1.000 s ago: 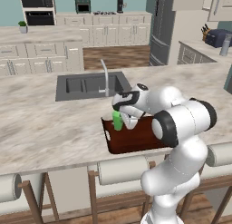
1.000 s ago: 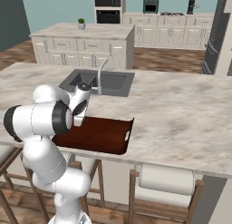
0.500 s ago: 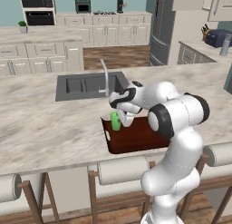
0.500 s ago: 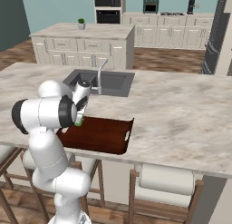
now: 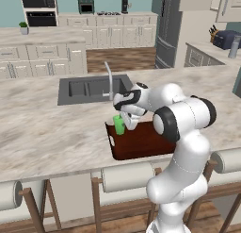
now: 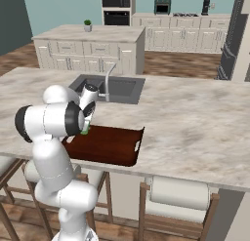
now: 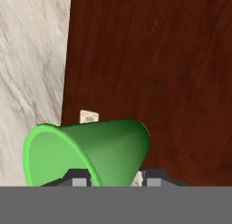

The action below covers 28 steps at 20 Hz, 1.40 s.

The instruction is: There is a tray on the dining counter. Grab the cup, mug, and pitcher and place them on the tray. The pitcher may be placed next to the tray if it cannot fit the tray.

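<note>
Setting the cup (image 5: 118,125) at the tray's (image 5: 141,149) nine o'clock end, by the sink (image 5: 89,88); my gripper (image 5: 124,122) straddles it, whether clamped or freed I cannot tell. Risk: fingers snagging its wall could topple it onto the counter (image 5: 42,137).

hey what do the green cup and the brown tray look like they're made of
The cup: probably plastic, with a uniform bright green, smooth matte wall. The tray: looks like dark stained wood, reddish-brown with faint grain streaks and a low sheen, though a rendered surface leaves that open.
</note>
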{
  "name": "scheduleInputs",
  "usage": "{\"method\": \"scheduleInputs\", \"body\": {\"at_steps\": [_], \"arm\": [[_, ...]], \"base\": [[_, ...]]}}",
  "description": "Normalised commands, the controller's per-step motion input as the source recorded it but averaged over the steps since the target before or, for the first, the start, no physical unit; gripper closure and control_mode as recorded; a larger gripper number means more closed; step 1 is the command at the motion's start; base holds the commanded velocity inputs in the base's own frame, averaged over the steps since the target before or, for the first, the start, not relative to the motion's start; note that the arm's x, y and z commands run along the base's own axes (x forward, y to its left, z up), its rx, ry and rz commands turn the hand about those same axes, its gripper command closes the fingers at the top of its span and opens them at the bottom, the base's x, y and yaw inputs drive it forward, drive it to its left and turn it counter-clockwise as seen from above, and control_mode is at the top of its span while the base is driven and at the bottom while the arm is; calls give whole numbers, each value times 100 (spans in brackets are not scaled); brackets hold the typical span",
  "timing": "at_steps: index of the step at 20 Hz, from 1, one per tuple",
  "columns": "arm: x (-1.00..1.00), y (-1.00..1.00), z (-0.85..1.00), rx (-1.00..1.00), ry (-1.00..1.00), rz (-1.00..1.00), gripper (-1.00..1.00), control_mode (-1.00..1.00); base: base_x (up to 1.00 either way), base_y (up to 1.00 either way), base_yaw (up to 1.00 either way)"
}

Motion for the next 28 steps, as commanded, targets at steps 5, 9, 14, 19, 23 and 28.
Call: {"method": "scheduleInputs", "body": {"at_steps": [5, 9, 14, 19, 23, 28], "arm": [[0, 0, 0, 0, 0, 0, -100, -100], [-23, 0, 6, 0, -10, 4, -100, -100], [-37, -7, 28, 0, -14, 4, -100, -100], [-54, -25, 42, 0, -16, 4, -100, -100], [-44, -26, 48, -1, -13, 7, -100, -100], [-18, -7, 49, -4, -3, 15, -100, -100]], "base": [[0, 0, 0], [0, 0, 0], [0, 0, 0], [0, 0, 0], [0, 0, 0], [0, 0, 0]]}}
